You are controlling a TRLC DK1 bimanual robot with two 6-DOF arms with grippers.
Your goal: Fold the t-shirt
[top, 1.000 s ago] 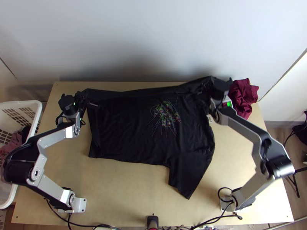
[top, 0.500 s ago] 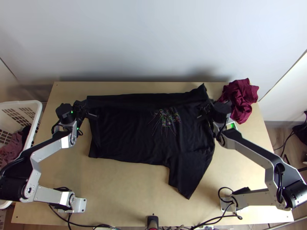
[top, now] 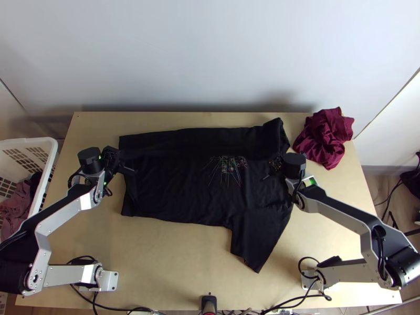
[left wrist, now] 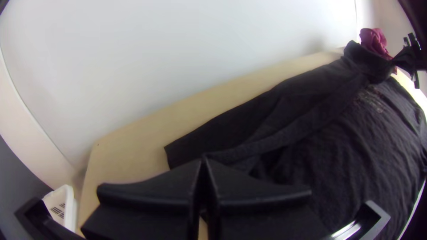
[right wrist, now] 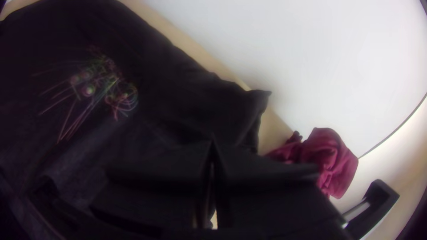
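Garments are showing on the light wooden table [top: 157, 257] as 1 black fabric t-shirt [top: 178, 184] and, at the far right, 1 bunched maroon cloth [top: 326, 137]. 2 grippers with wide flat black fingers are working at the shirt, and 1 white plastic basket with slatted walls [top: 50, 144] is standing at the left, with 1 dusty-pink cloth [top: 17, 202] lying inside it.

The t-shirt is lying mostly spread, its body stretching from left to right over the table's middle and far part. 1 sleeve [top: 257, 239] is pointing toward the near right. Along the far side, fabric is running as a loose, partly folded-over band, and its far right corner is rising in a crumpled peak. 1 patch of thin coloured lines [top: 226, 168] is marking the shirt right of its middle.

The left gripper [top: 123, 164] is closing its 2 fingers together on the t-shirt at its left edge, and a ridge of fabric is leading up to the fingertips. The right gripper [top: 273, 169] is pinching the t-shirt near its right edge, its 2 fingers pressing together, with fabric gathering at them. The shirt's body is lying between the 2 grippers and extending to their near side, while the maroon cloth is lying farther right, apart from the right gripper.
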